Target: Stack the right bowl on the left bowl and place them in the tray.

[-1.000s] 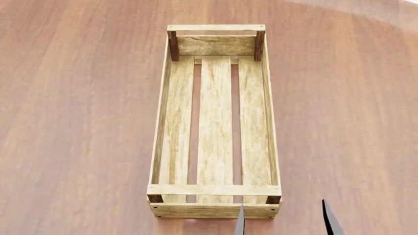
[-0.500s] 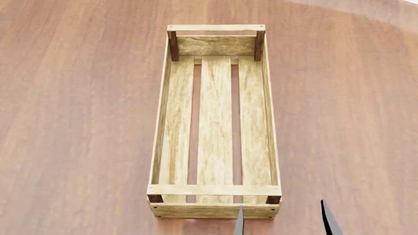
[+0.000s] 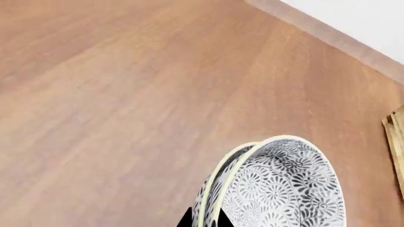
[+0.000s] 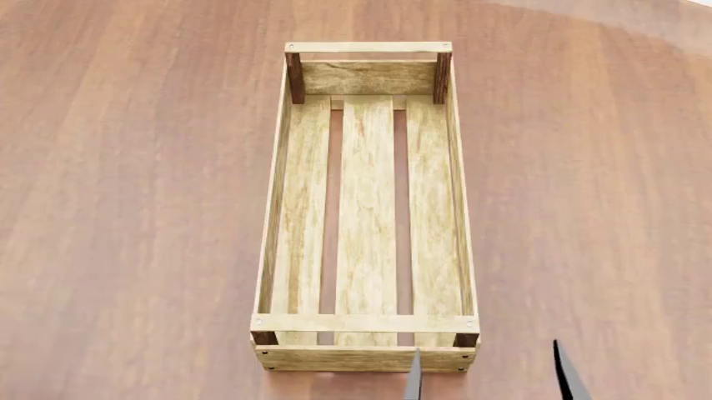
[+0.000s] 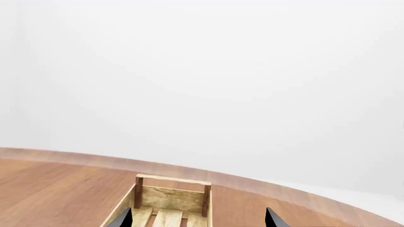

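Two black-and-white patterned bowls sit nested, the inner bowl (image 3: pixel 284 189) inside the outer bowl (image 3: pixel 211 189), seen only in the left wrist view. They appear tilted above the brown table. My left gripper (image 3: pixel 203 220) is shut on their two rims, one dark fingertip on each side. Neither the bowls nor the left gripper show in the head view. The tray (image 4: pixel 368 322) lies lengthwise at the table's middle with nothing in it. My right gripper (image 4: pixel 491 382) stands open just in front of the tray's near right corner. Its tips frame the tray (image 5: pixel 171 198) in the right wrist view.
The brown wooden table (image 4: pixel 133 208) spreads to both sides of the tray. A corner of the tray (image 3: pixel 396 142) shows at the edge of the left wrist view. The table's far edge (image 5: pixel 265 187) meets a white background.
The right gripper's fingertips have shifted slightly to the right and lower in the head view. The tray has not moved.
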Robot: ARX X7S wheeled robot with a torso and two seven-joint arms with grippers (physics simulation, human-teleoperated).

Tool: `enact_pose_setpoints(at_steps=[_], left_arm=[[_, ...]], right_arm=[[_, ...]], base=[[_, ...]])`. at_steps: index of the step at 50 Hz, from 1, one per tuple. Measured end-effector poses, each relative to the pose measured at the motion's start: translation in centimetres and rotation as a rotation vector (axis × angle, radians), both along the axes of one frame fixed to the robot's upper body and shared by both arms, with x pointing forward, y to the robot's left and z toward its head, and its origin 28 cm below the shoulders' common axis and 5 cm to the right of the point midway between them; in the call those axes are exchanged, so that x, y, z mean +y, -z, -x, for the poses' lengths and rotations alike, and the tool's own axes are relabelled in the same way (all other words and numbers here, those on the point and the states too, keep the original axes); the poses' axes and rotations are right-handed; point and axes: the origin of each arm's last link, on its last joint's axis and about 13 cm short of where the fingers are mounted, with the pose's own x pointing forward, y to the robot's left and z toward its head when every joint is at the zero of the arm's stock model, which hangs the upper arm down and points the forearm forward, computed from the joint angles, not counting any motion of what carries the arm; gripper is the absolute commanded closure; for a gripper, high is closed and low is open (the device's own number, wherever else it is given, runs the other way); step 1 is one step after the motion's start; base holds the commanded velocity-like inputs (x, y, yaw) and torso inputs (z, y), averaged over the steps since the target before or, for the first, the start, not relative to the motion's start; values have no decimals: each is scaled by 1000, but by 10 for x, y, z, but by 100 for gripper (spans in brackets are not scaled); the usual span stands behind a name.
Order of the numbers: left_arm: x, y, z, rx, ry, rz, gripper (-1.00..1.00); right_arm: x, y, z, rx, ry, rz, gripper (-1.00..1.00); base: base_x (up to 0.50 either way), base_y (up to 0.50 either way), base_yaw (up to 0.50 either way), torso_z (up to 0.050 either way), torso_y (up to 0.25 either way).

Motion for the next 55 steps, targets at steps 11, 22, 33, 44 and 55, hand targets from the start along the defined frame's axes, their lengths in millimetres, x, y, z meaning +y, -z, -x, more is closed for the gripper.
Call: enact_pose_setpoints(at_steps=[11, 22, 33, 44, 55], left_arm=[[-37, -45, -12, -94, 148, -73, 100], [-69, -82, -18, -175, 263, -123, 100], [-97, -114, -22, -257, 350, -194, 100], [-123, -141, -27, -329, 420, -263, 100], [-158, -159, -30, -389, 533, -315, 100]], right_arm=[[-2, -1, 0, -2, 5, -8, -100], [-3, 0, 1, -1, 7, -14, -100], [-3, 0, 1, -1, 7, -17, -100], [-5, -1, 1, -4, 10, -21, -100], [-8, -1, 2, -3, 17, -31, -100]], base=[[0, 0, 0, 1, 0], [0, 0, 0, 0, 1], [0, 0, 0, 0, 1], [0, 0, 0, 0, 1], [0, 0, 0, 0, 1]])
